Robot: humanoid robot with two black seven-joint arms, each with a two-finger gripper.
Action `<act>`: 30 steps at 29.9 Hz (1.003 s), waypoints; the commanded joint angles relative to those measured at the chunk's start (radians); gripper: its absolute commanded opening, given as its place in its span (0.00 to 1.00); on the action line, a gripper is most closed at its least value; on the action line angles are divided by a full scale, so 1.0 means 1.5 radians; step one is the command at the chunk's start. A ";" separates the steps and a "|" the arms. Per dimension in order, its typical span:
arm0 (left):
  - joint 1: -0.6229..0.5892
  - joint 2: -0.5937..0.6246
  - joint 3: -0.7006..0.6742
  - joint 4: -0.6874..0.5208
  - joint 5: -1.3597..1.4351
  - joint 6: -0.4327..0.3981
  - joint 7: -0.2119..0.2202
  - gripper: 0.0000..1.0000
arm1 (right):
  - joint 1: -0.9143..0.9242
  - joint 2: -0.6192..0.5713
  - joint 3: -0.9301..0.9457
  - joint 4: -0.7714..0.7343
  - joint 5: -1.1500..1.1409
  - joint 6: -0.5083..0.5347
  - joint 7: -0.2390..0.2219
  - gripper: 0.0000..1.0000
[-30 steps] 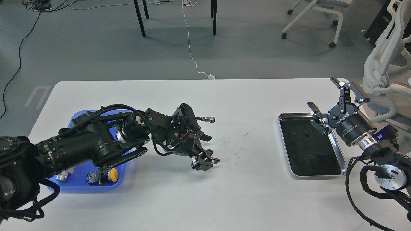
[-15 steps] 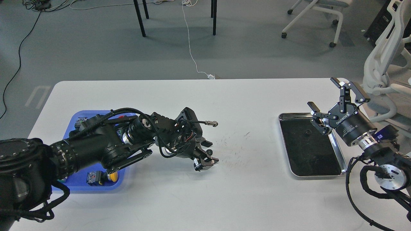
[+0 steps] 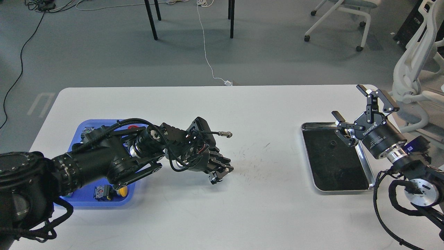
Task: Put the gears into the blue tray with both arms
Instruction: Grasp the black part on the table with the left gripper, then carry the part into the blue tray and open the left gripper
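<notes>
My left gripper (image 3: 222, 168) reaches past the blue tray (image 3: 86, 204) and rests low on the white table (image 3: 222, 215) near its middle. Its fingers are shut on a small black gear, which is almost hidden between them. The left arm covers much of the blue tray. A second gear (image 3: 332, 143), a tiny dark disc, lies on the black inside of the steel tray (image 3: 364, 189) at the right. My right gripper (image 3: 348, 101) hovers over that tray's far right corner, fingers spread wide and nothing between them.
Push-button switches lie in the blue tray, one with a yellow cap (image 3: 121, 190) near its front edge. Faint scuff marks (image 3: 253, 158) cover the table's centre. Chairs and a white cable (image 3: 208, 62) are on the floor beyond the table.
The left gripper's fingers, open around the gear a second ago, have closed on it, and the arm has shifted slightly. The right arm has barely moved.
</notes>
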 commanded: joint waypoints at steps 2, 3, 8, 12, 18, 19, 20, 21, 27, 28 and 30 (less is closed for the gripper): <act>-0.004 0.004 -0.002 -0.010 0.000 0.000 0.000 0.10 | 0.000 0.000 0.000 0.000 0.000 0.000 0.000 0.98; -0.006 0.014 -0.005 -0.017 0.000 0.001 0.000 0.10 | 0.000 0.000 0.000 0.000 0.000 0.000 0.000 0.98; -0.038 0.139 -0.012 -0.133 0.000 -0.001 0.000 0.11 | 0.000 0.001 0.000 0.001 0.000 0.000 0.000 0.98; -0.043 0.285 -0.009 -0.242 -0.058 -0.008 0.000 0.11 | 0.001 0.004 0.000 0.001 -0.002 0.000 0.000 0.98; -0.002 0.481 -0.003 -0.286 -0.074 -0.005 0.000 0.12 | 0.001 0.005 0.000 0.004 -0.002 0.000 0.000 0.98; 0.014 0.504 -0.006 -0.283 -0.074 -0.003 0.000 0.12 | 0.000 0.004 0.000 0.005 -0.003 0.000 0.000 0.98; 0.024 0.519 -0.007 -0.281 -0.075 -0.001 0.000 0.12 | 0.001 0.003 -0.001 0.006 -0.003 0.001 0.000 0.98; 0.031 0.534 -0.008 -0.278 -0.075 0.000 0.000 0.13 | 0.000 0.002 -0.001 0.006 -0.004 0.001 0.000 0.98; 0.073 0.550 -0.012 -0.229 -0.076 0.023 0.000 0.13 | 0.000 0.006 -0.001 0.006 -0.004 0.001 0.000 0.98; 0.078 0.548 -0.012 -0.217 -0.076 0.028 0.000 0.13 | 0.000 0.006 -0.001 0.006 -0.004 0.001 0.000 0.98; 0.088 0.543 -0.012 -0.198 -0.076 0.030 0.000 0.14 | 0.000 0.006 -0.001 0.005 -0.004 0.001 0.000 0.98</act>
